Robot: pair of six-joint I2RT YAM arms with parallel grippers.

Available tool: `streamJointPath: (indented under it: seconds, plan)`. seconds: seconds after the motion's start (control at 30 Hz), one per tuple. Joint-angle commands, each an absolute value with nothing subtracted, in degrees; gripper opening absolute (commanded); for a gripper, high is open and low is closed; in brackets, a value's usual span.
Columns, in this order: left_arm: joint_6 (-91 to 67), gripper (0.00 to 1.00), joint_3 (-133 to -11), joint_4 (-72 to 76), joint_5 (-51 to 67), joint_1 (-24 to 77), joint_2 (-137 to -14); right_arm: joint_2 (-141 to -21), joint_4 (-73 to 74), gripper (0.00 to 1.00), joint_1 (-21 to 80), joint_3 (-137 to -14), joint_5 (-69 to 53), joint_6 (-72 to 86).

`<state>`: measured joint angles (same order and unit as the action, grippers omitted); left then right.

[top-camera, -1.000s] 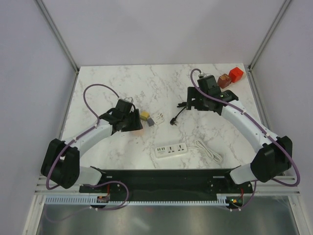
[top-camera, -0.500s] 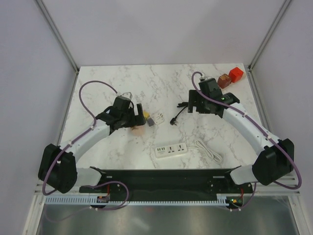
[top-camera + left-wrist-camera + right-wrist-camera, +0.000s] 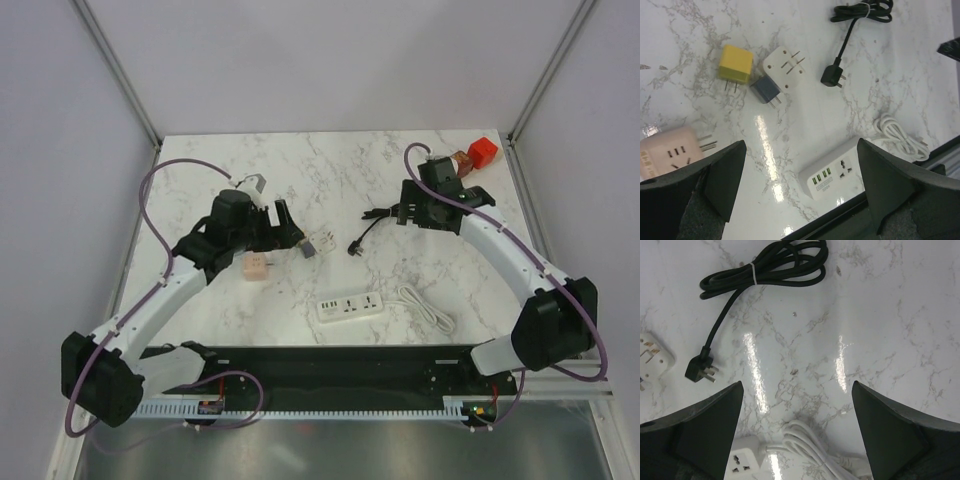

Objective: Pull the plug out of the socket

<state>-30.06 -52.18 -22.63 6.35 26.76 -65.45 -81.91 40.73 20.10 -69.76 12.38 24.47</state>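
Note:
A white power strip socket [image 3: 350, 306] [image 3: 837, 172] [image 3: 742, 460] lies near the front edge with nothing plugged into it. A black plug [image 3: 353, 247] [image 3: 831, 77] [image 3: 699, 369] lies loose on the marble, and its cord [image 3: 767, 265] is bundled behind it. A pink cube adapter [image 3: 255, 265] [image 3: 670, 155] rests on the table with its prongs showing. My left gripper [image 3: 283, 228] [image 3: 801, 145] hovers open over the table beside it and holds nothing. My right gripper [image 3: 415, 212] [image 3: 796, 385] is open and empty above bare marble.
A yellow plug [image 3: 736, 65] lies beside a white and grey adapter [image 3: 310, 247] [image 3: 780, 75] at the table's middle. The strip's white cable [image 3: 425, 305] [image 3: 810, 450] is coiled at front right. Red [image 3: 484, 150] and brown [image 3: 461, 160] blocks sit at the back right corner.
My left gripper has opened and let go of the pink cube adapter, which now lies on the table. The left arm rose higher above the table. The right arm shifted slightly toward the back right.

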Motion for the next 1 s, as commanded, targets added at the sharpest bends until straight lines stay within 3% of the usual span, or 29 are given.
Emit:
streamJointPath:
  seconds: [0.0,0.43,0.63,0.97]
  plan:
    - [-28.83,0.99,-54.32,-22.06,12.2,26.98,-62.06,-85.33,39.2,0.98,16.62,-71.71,14.76,26.01]
    - [-29.79,0.95,-46.5,-19.43,23.64,27.07,-51.6,-106.25,33.75,0.97,5.63,-89.01,15.99,30.49]
    - [-29.62,0.93,-45.44,-18.55,27.24,27.07,-50.36,-116.62,32.44,0.88,5.19,-97.2,18.45,37.24]
    - [-31.2,0.91,-45.35,-20.65,29.35,27.07,-44.83,-121.37,26.02,0.72,5.63,-92.38,22.23,49.92]
